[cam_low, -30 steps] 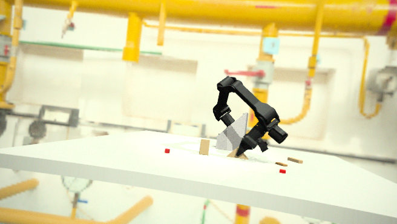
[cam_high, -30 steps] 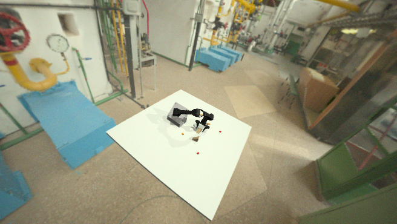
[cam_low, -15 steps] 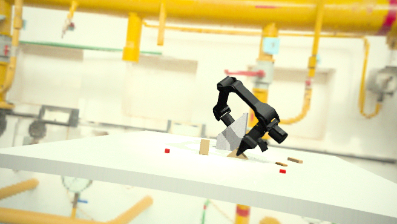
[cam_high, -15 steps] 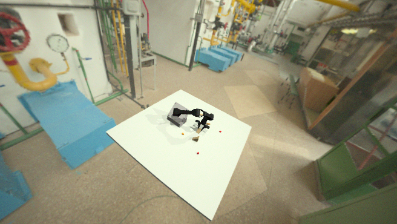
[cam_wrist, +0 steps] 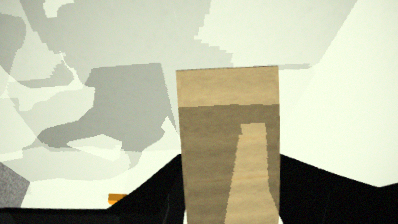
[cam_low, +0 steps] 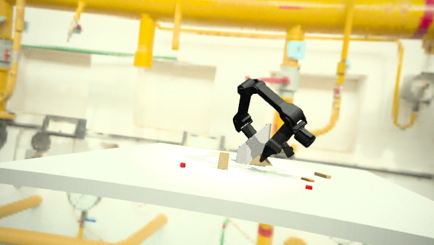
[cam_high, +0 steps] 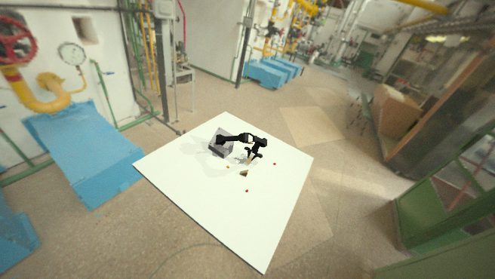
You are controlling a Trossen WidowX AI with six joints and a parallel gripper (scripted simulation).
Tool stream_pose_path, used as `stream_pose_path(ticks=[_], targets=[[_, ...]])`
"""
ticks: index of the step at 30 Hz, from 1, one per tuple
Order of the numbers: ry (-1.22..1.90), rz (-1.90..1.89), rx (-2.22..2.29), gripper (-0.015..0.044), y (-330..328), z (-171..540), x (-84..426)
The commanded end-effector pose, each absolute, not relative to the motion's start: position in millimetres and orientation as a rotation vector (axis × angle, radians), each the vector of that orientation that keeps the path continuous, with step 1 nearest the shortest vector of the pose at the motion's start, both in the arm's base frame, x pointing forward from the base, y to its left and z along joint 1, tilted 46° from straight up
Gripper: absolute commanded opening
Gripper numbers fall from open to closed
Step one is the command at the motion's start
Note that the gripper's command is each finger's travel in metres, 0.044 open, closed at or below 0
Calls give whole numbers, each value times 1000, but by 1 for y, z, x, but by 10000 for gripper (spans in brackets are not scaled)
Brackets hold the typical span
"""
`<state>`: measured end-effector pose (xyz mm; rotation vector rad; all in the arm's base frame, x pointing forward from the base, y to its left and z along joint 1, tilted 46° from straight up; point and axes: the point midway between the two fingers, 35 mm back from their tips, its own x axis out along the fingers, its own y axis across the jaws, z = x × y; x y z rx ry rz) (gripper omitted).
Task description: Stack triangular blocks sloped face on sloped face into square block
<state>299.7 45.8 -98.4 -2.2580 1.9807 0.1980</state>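
My gripper (cam_high: 250, 157) (cam_low: 262, 159) (cam_wrist: 222, 159) is shut on one tan wooden triangular block (cam_high: 248, 161) (cam_low: 256, 161) (cam_wrist: 215, 122). In the exterior view this block hangs a little above the white table (cam_high: 211, 192) (cam_low: 132, 175), its sloped outline partly behind a finger. In the wrist view its long wood face fills the space between the fingers. The other triangular block (cam_high: 244, 173) (cam_low: 223, 161) stands on the table, apart from the gripper, and shows a rectangular tan face in the exterior view. It is out of the wrist view.
Red cubes (cam_high: 275, 164) (cam_high: 247, 191) (cam_low: 182, 165) (cam_low: 308, 187) lie on either side of the blocks. A small orange piece (cam_high: 228, 167) (cam_wrist: 116, 199) lies nearer the grey base (cam_high: 219, 145) (cam_low: 253, 149). Two flat brown pieces (cam_low: 307, 179) (cam_low: 322, 175) lie near one red cube.
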Motion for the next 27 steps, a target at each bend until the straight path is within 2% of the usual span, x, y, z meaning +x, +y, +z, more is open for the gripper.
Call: stream_pose_path(ticks=[1,10,27], targets=[[1946,192,-2238,0,64,-79,299],[1903,200,-2218,0,91,-50,292],[1877,161,-2152,0,89,-52,291]])
